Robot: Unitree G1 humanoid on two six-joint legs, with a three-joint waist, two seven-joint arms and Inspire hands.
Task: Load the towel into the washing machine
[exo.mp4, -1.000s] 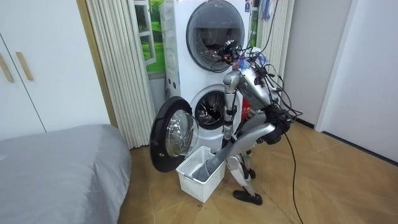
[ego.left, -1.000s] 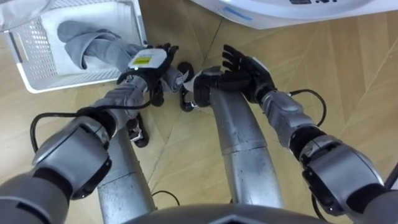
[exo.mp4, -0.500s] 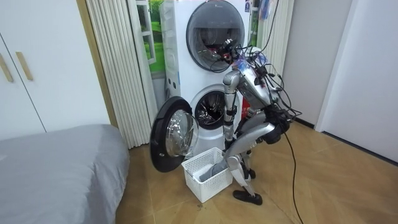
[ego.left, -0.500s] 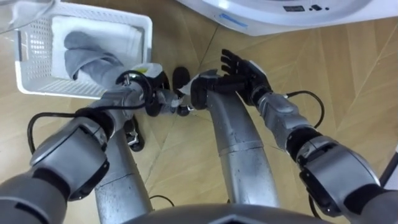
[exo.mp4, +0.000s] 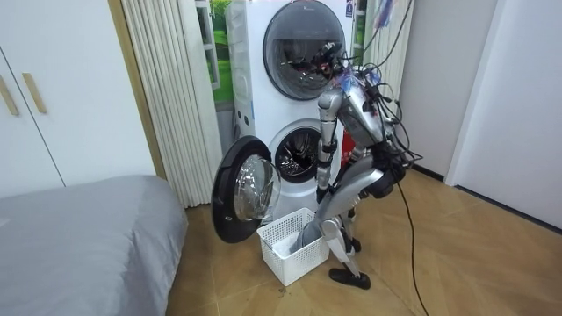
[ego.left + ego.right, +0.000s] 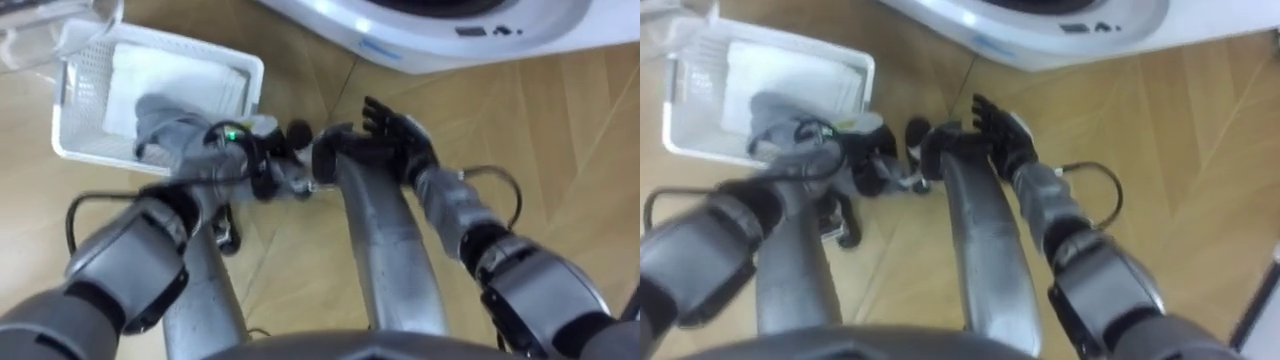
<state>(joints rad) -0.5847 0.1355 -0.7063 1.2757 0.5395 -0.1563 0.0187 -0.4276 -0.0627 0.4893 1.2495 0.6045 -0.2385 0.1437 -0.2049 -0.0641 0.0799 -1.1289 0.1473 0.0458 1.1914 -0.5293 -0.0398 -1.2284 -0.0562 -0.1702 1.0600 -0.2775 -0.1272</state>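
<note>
"Towel point(image 6: 160, 118), where is it?"

"Grey, bunched up, in the white basket point(image 6: 72, 110) on the wood floor point(image 6: 560, 150). One end is raised above the near rim, up against the left hand point(image 6: 245, 155). In the room view it stands up out of the basket."

"Left hand state?"

"Fingers curled into the cloth, gripping the towel (blurred, but that's how it reads). It sits at the basket's near right corner."

"Right hand point(image 6: 395, 145)?"

"Fingers straight and spread, holding nothing. It's over the floor beside the robot's leg, just short of the washing machine point(image 6: 450, 30) base."

"Machine?"

"Two stacked units. The lower one's round door point(image 5: 244, 189) is swung open toward the room view's left, and the drum is visible."

"Robot pose?"

"Bent forward in front of the machine, with the basket at its feet. A grey bed point(image 5: 88, 228) is at the room view's left."
</note>
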